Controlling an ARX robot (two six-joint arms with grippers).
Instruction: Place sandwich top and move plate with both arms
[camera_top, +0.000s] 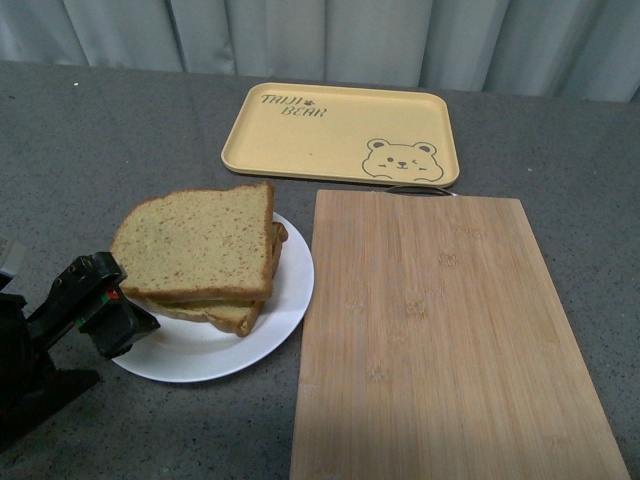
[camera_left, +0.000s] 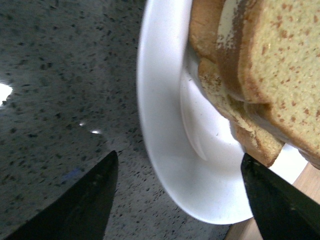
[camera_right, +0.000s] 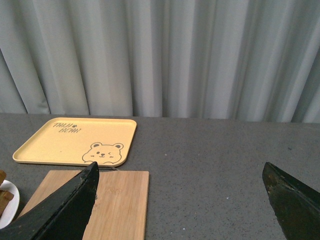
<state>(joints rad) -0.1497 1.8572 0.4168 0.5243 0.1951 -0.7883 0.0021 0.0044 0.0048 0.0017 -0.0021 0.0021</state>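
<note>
The sandwich top (camera_top: 200, 240), a plain tan speckled slice, lies on a stack of bread on the white plate (camera_top: 190, 355). My left gripper (camera_top: 118, 300) is open at the plate's left rim, low over the table. In the left wrist view its dark fingers (camera_left: 87, 202) straddle the plate's rim (camera_left: 165, 150), one over the table and one over the plate's inside, under the sandwich top (camera_left: 285, 65). My right gripper (camera_right: 180, 165) is open and holds nothing, high above the table, and does not show in the front view.
A bamboo cutting board (camera_top: 440, 340) lies right of the plate, nearly touching it. A yellow bear tray (camera_top: 340, 135) sits behind both. Grey speckled tabletop (camera_top: 80, 150) surrounds them; a grey curtain (camera_right: 160, 55) closes the back.
</note>
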